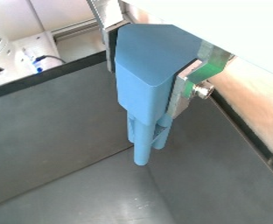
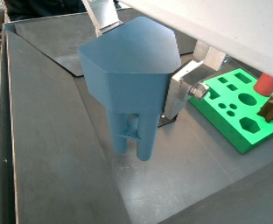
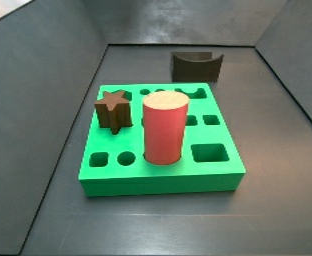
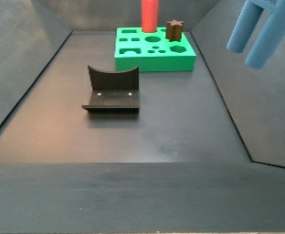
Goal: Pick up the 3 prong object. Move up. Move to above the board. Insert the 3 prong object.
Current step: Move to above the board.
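Observation:
My gripper (image 1: 149, 74) is shut on the blocky top of the light-blue 3 prong object (image 1: 145, 83), whose prongs point down, well above the dark floor. It fills both wrist views (image 2: 129, 83). A silver finger (image 2: 181, 87) presses its side. In a side view the object (image 4: 258, 32) hangs at the upper right, off to the side of the green board (image 4: 170, 60). The board also shows in a wrist view (image 2: 234, 122) and in a side view (image 3: 159, 176), its cut-out holes facing up.
A red cylinder (image 3: 166, 128) and a dark brown star block (image 3: 113, 110) stand in the board. The dark fixture (image 4: 112, 90) stands on the floor apart from the board, also seen behind it (image 3: 196, 66). Grey bin walls slope up around the floor.

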Motion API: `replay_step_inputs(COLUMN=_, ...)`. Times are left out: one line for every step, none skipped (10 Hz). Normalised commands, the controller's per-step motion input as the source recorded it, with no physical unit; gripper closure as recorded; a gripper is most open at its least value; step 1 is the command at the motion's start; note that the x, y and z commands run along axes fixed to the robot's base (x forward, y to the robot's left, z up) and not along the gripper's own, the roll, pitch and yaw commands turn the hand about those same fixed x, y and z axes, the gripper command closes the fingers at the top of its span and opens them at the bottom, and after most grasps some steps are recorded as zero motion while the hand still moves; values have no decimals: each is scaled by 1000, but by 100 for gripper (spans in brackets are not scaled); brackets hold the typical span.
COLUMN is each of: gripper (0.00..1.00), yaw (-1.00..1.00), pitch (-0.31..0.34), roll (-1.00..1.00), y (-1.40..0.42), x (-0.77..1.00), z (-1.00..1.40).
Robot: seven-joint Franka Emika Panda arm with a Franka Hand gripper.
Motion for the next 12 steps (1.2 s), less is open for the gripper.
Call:
replay_step_inputs(gripper=100, yaw=-1000, pitch=304, roll=251, y=-1000, x=208, z=0)
replay_step_inputs(gripper=100, yaw=-1000, pitch=305, roll=294, y=-1000, x=204, z=4)
replay_step_inputs(gripper=100, yaw=-903, pitch=227, roll=214, y=-1000, x=201, z=3)
replay_step_inputs(gripper=100, yaw=-648, pitch=153, roll=147, y=-1000, x=201, z=3)
replay_step_inputs(gripper=100, yaw=-414, pitch=108, roll=93, y=-1000, x=199, z=5)
replay_step_inputs(gripper=100, yaw=-239, pitch=78, roll=44, y=-1000, x=199, z=7)
replay_step_inputs(gripper=100, yaw=-87, pitch=54, roll=-2, y=-1000, x=200, z=7)
replay_step_inputs(gripper=100, yaw=-51, pitch=46, roll=-6, y=-1000, x=202, z=7)
replay_step_inputs(gripper=100, yaw=-26, pitch=44, roll=-11, y=-1000, x=205, z=7)
replay_step_inputs(gripper=100, yaw=-13, pitch=44, roll=-22, y=-1000, x=210, z=8)
replay_step_inputs(gripper=100, yaw=-4, pitch=49, roll=-7, y=-1000, x=221, z=8)
replay_step_inputs(gripper=100, yaw=3, pitch=52, roll=-2, y=-1000, x=230, z=8)
